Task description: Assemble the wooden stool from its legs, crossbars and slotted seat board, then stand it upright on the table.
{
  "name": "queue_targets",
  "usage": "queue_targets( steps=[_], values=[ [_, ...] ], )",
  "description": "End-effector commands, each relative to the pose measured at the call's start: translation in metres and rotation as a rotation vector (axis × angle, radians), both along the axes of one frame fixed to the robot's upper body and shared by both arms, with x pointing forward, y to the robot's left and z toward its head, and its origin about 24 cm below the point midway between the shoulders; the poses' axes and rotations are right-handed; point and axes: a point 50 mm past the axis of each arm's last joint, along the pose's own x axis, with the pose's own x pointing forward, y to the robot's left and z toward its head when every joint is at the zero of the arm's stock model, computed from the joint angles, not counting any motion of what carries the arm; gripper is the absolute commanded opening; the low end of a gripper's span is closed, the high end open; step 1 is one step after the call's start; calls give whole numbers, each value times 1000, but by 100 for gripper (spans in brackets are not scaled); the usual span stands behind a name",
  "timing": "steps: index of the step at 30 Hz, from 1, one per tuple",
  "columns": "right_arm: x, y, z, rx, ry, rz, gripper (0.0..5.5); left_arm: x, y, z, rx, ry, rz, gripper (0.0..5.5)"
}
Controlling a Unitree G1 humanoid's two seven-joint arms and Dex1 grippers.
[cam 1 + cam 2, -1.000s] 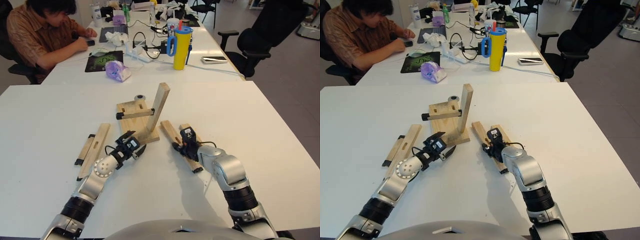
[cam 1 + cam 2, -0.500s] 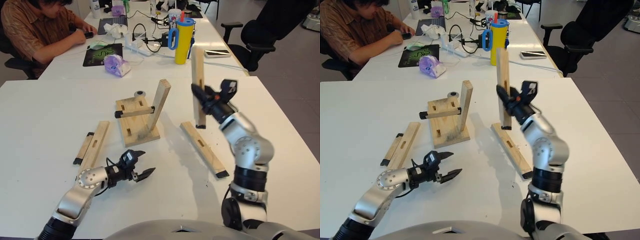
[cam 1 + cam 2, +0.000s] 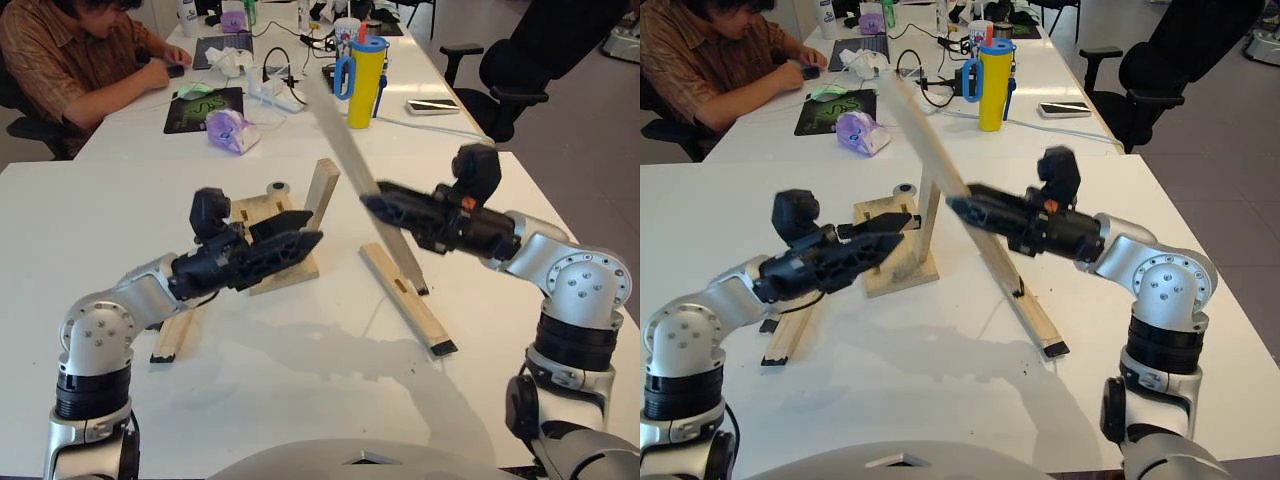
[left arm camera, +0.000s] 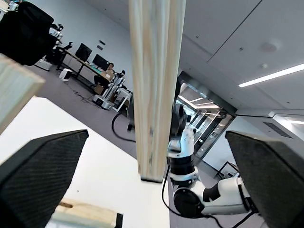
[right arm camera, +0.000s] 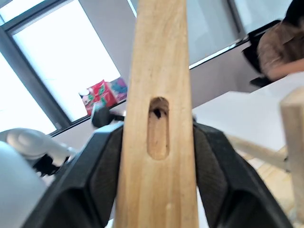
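Two grippers raised over table (image 3: 90, 230). Right gripper (image 3: 372, 205) clamped on slotted leg (image 3: 345, 150); leg tilted in air, upper end toward far side, lower end near spare leg (image 3: 410, 312) lying flat on table. Left gripper (image 3: 300, 232) fingers apart, holding nothing, hovering over seat board (image 3: 255, 208). Seat board flat on table, upright leg (image 3: 322, 185) standing in it. Another plank (image 3: 172, 338) flat under left arm.

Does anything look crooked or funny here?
Yes. The standing leg on the seat board leans sideways instead of standing straight, and the right end effector holds a second leg slanted in the air.
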Motion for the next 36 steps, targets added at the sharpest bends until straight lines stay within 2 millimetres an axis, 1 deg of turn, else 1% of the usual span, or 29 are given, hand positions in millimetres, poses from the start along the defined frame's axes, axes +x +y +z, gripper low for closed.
queue_targets(
  steps=[1,4,5,10,14,23,25,27,28,29,31,34,36],
  values=[
    [-10,2,-4,-35,2,106,204,2,-4,8,4,17,-18,540],
    [-12,2,-5,-43,3,154,204,-1,-7,9,10,28,-45,540],
    [-13,2,-5,-46,2,166,204,-2,-7,8,19,29,-46,518],
    [-12,2,-10,-93,-26,172,204,-5,-8,7,12,43,-72,450],
    [-13,1,-12,-105,-40,177,204,-8,-7,4,16,57,-102,382],
    [-14,0,-17,-120,-25,183,204,-10,-9,4,26,61,-127,248],
    [-13,0,-17,-117,-47,173,204,-10,-8,1,44,64,-125,231],
    [-10,-1,-14,-84,-61,147,204,-11,-4,-4,83,76,-106,228],
    [-7,-1,-15,-74,-47,126,241,-12,4,-9,116,90,-81,226],
    [-6,-2,-15,-67,-33,114,251,-14,10,-12,140,99,-60,221],
    [-4,-5,-18,-57,-26,55,279,-16,34,-14,182,121,7,203],
    [-6,-8,-21,-61,-37,-25,325,-15,61,-10,251,127,74,201],
    [-7,-6,-26,-70,-40,-75,350,-14,80,-2,285,118,120,201]
  ],
)
